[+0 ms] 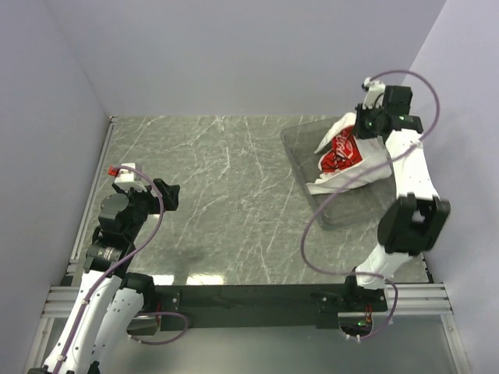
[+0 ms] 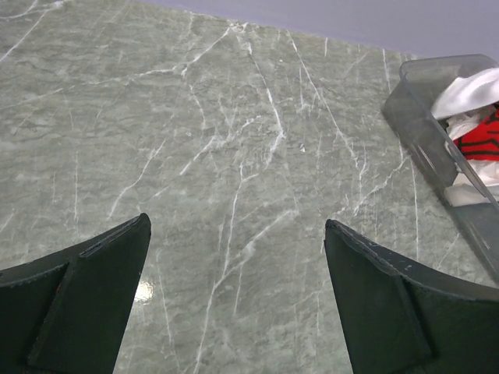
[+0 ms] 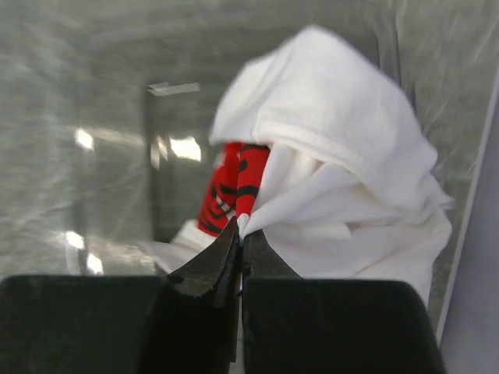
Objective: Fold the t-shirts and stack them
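The crumpled white cotton t-shirt with a red chest print sits bunched in the clear grey plastic bin, and one ridge of its white cloth comes right up to the tips of the right gripper. Those two black fingers are pressed together with no gap showing, and a thin fold of the shirt seems to be nipped between their very tips, though from so close I can't say how much cloth is caught. Just beyond the tips, a little to their left, the red print with its white lettering shows through the folds; a thick white hood of fabric rises ahead of them and to their right. From above, the t-shirt trails from the right gripper down into the bin, the red patch directly below the fingers and the rest lying loose towards the near wall of the bin. The bin stands on the grey-green marbled table top, tight against the pale wall on that side. The left gripper hangs over the table well away from all this, its dark wedge-shaped fingers spread wide with only bare table top between them. From the left gripper the bin lies ahead and off beyond the right finger, with a scrap of the t-shirt showing inside it.
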### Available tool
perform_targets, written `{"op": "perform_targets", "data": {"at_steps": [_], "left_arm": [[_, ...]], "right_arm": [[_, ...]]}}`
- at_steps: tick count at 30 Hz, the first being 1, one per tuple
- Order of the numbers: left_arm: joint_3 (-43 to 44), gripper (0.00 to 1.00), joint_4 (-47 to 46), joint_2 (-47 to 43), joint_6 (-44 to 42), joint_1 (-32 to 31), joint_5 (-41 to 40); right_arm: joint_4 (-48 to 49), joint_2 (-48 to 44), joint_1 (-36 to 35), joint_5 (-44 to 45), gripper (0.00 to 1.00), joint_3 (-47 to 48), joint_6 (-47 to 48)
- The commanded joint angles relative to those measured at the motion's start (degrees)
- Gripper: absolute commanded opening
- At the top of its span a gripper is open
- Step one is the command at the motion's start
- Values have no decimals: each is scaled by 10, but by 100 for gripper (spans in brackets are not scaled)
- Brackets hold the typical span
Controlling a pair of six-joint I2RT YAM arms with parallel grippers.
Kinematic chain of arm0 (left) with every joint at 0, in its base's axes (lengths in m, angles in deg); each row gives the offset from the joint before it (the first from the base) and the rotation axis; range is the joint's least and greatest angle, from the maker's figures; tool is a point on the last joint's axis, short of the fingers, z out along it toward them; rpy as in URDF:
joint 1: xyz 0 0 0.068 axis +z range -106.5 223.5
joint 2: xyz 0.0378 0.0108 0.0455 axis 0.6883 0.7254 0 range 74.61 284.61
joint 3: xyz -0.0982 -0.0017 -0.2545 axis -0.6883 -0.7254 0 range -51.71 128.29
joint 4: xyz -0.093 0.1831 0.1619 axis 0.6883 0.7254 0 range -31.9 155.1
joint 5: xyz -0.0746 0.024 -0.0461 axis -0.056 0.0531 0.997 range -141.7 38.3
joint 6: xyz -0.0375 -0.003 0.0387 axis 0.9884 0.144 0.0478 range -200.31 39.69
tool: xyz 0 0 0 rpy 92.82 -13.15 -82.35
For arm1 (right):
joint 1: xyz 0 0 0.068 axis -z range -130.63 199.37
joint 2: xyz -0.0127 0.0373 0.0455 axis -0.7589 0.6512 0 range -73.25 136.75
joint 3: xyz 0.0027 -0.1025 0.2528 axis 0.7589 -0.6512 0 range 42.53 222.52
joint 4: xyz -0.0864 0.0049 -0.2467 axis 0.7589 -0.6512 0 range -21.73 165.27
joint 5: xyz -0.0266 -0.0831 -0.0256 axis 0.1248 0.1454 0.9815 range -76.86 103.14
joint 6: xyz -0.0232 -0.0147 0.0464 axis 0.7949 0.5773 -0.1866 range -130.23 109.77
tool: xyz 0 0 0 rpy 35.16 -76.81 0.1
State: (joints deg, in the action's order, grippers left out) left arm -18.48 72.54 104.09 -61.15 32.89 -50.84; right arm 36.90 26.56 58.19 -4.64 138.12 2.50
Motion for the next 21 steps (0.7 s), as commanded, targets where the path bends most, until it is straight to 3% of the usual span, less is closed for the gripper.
{"op": "perform_targets", "data": {"at_steps": [1,8,16,21], "left_arm": [[16,99,-21,-6,-6,-2,14],[16,99,-20,-15,-6,-3,6],[17,99,-16,-27,-5,-3,-7],[13,99,-14,-52,-2,-3,-34]], "right_arm": [[15,-133,-45,-81,0,36,7],[13,-232,-107,-127,0,113,-5],[57,-255,-115,-362,0,194,-38],[171,-229,-136,-430,0,292,-190]]}}
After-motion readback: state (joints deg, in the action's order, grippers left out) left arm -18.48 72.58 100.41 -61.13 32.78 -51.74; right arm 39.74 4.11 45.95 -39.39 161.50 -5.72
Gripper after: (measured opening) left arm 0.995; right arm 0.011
